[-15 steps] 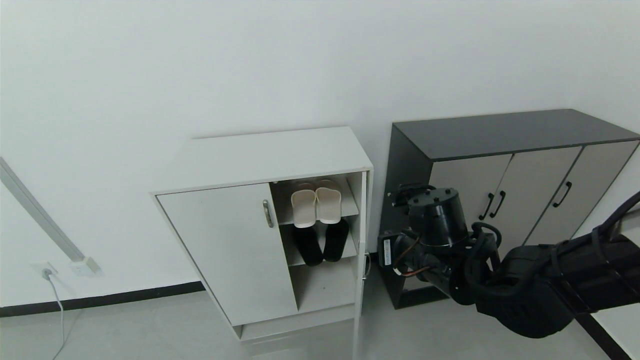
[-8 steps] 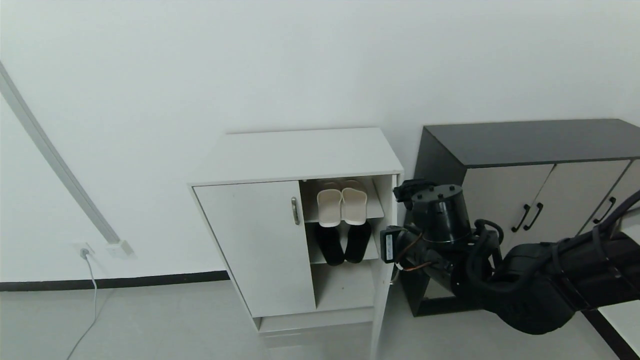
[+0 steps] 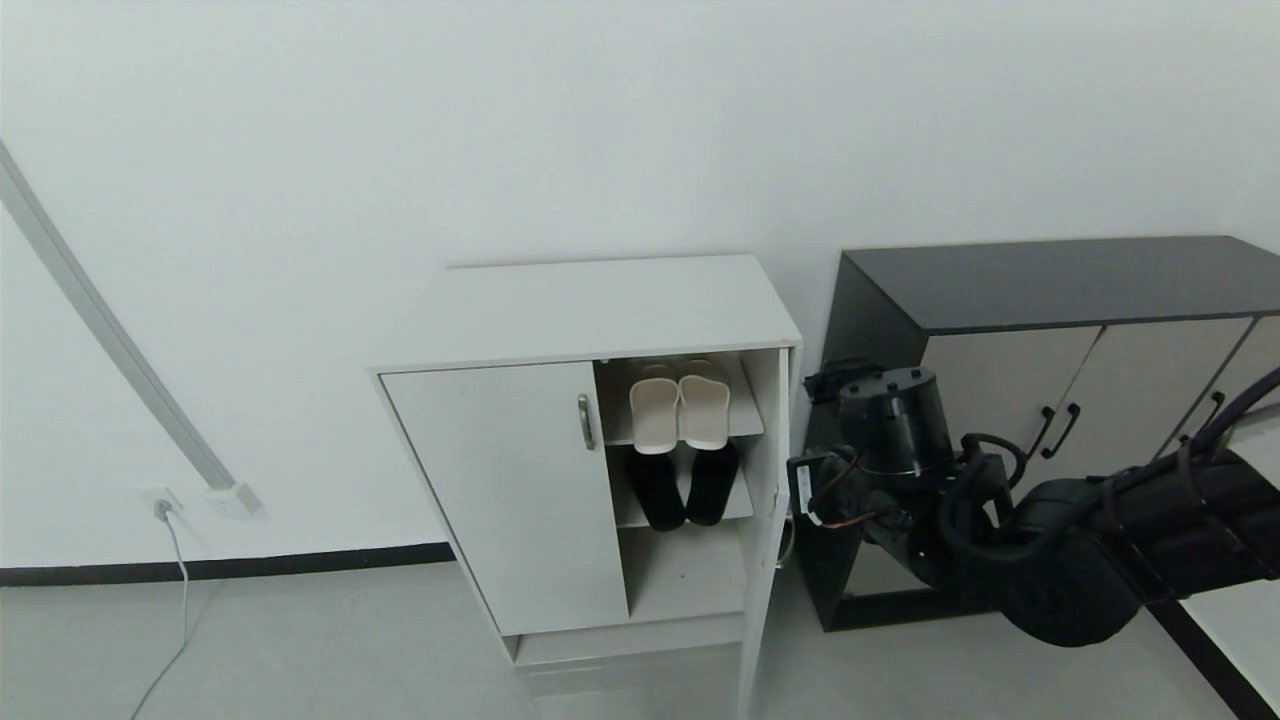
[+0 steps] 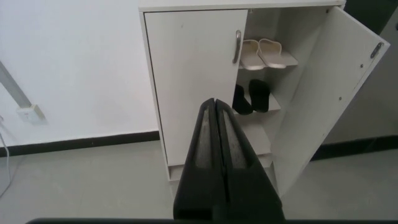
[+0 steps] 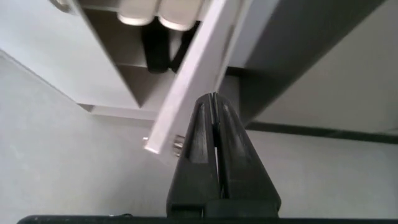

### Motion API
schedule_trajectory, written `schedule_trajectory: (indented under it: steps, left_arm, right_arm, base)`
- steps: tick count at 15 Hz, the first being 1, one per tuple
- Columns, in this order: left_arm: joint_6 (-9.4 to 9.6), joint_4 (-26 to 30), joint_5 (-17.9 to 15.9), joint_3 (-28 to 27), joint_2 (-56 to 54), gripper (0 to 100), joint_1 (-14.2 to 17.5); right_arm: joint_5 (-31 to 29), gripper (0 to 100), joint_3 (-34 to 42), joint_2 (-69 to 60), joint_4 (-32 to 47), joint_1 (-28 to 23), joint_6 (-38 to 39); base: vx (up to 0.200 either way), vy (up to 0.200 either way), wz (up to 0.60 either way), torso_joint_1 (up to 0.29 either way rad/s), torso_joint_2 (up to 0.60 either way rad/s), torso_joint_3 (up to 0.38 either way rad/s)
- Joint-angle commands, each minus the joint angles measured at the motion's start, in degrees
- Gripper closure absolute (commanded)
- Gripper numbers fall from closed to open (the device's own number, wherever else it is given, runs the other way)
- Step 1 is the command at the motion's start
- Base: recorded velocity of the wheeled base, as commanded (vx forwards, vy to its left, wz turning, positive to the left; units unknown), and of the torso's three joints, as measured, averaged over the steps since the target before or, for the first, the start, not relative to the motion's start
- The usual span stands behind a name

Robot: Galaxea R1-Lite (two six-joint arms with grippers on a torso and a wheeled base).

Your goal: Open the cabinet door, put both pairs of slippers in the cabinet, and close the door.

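R gripper (image 5: pixel 215 98), closed & empty like L gripper (image 4: pixel 215 102), sits beside open white cabinet door (image 4: pixel 329 106). Risk: protruding black slippers (image 3: pixel 655 490) jam it.

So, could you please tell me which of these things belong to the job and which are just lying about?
Job: white two-door cabinet, its open right door, cream slip-on slippers on the upper shelf, black slip-on slippers below.
Lying about: dark-topped grey sideboard, white wall socket.
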Motion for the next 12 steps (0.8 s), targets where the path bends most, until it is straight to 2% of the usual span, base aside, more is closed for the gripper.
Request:
schedule_trajectory:
  steps: [1, 6, 9, 12]
  left_arm:
    - [-0.06, 0.0, 0.0, 0.0, 0.0, 100, 0.0]
    - [0.03, 0.0, 0.0, 0.0, 0.0, 100, 0.0]
    - [0.03, 0.0, 0.0, 0.0, 0.0, 100, 0.0]
    - [0.03, 0.0, 0.0, 0.0, 0.0, 100, 0.0]
  right_arm:
    - [-0.2, 100, -0.2, 2.2, 0.1, -1.2, -0.1]
    - [0.8, 100, -2.8, 7.4, -2.1, -0.9, 0.5]
    - [6.8, 100, -3.6, 9.7, -11.4, 0.7, 3.6]
    - [9.3, 100, -3.2, 9.2, -12.4, 0.7, 5.0]
  base:
    - [0.0, 0.0, 0.0, 0.0, 0.0, 0.0]
    - [0.0, 0.0, 0.0, 0.0, 0.0, 0.0]
    - [0.0, 0.0, 0.0, 0.0, 0.0, 0.0]
    - [0.0, 0.0, 0.0, 0.0, 0.0, 0.0]
